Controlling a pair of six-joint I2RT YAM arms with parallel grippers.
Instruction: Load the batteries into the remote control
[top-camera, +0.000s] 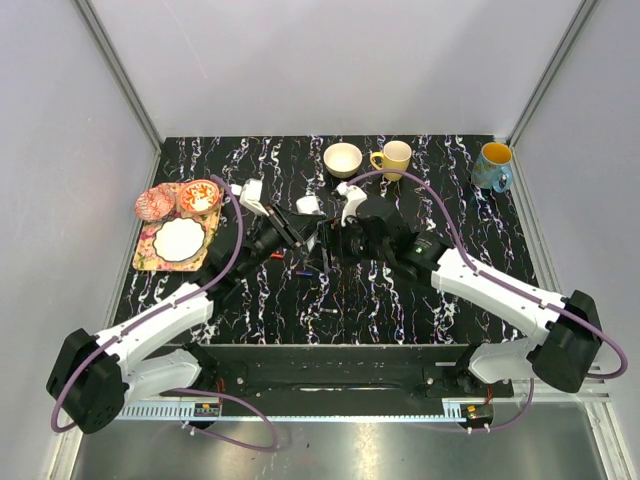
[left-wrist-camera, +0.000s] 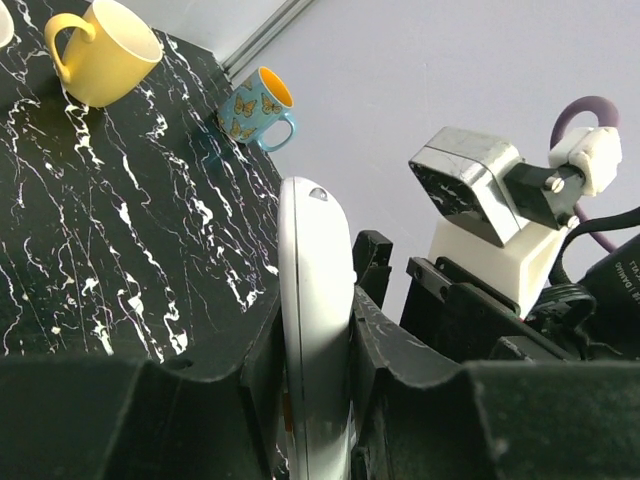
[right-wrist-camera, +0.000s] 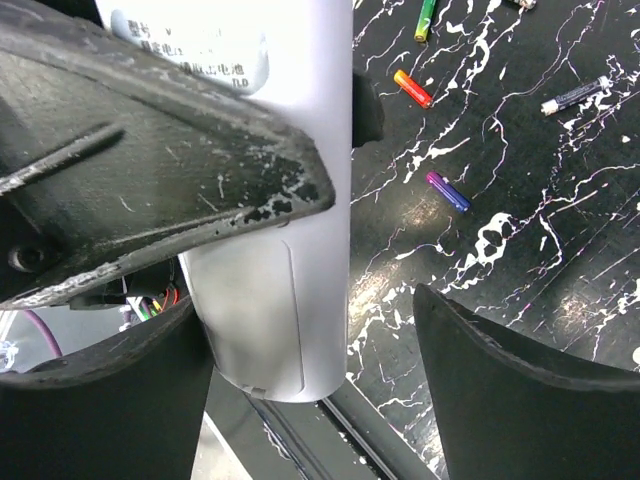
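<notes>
**Remote gripped, batteries not yet loaded**

My left tool is clamped on the remote control, holding it on edge at the centre of the left wrist frame. My right tool is spread wide around its lower end, gripping nothing. The batteries lie loose on the tabletop, upper right of the right wrist frame. I judge all loading remains.

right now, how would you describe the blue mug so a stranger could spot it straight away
Follow the far edge of the black marbled table to its right corner, past the cream bowl and the yellow mug. The blue mug stands there alone; unlike the plain ones, it has butterflies printed on it and an orange inside.
</notes>
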